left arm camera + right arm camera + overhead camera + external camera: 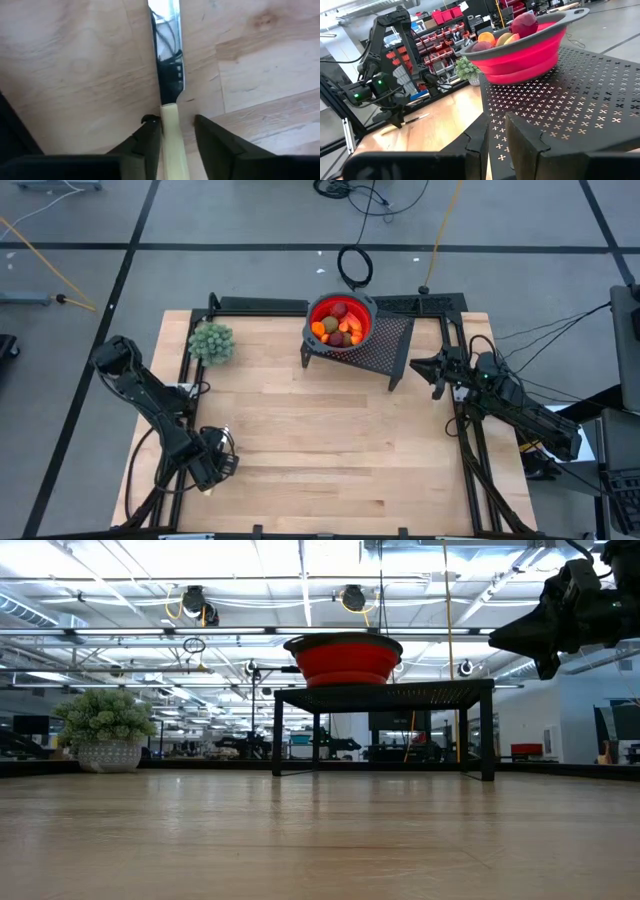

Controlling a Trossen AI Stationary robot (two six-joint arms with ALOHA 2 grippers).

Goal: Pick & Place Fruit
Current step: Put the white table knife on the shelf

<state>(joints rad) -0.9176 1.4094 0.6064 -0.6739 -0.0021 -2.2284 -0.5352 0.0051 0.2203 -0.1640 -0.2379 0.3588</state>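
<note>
My left pincer point(177, 137) sat low at the counter's point(330, 440) near left corner, fingers apart astride the pale handle of the knife point(169, 75), not clamped. My right pincer point(495, 135) hung nearly together, holding nothing, beside the black perforated stand point(385, 345). The fruit point(338, 325) lay piled in the red bowl point(340, 320) on that stand.
</note>
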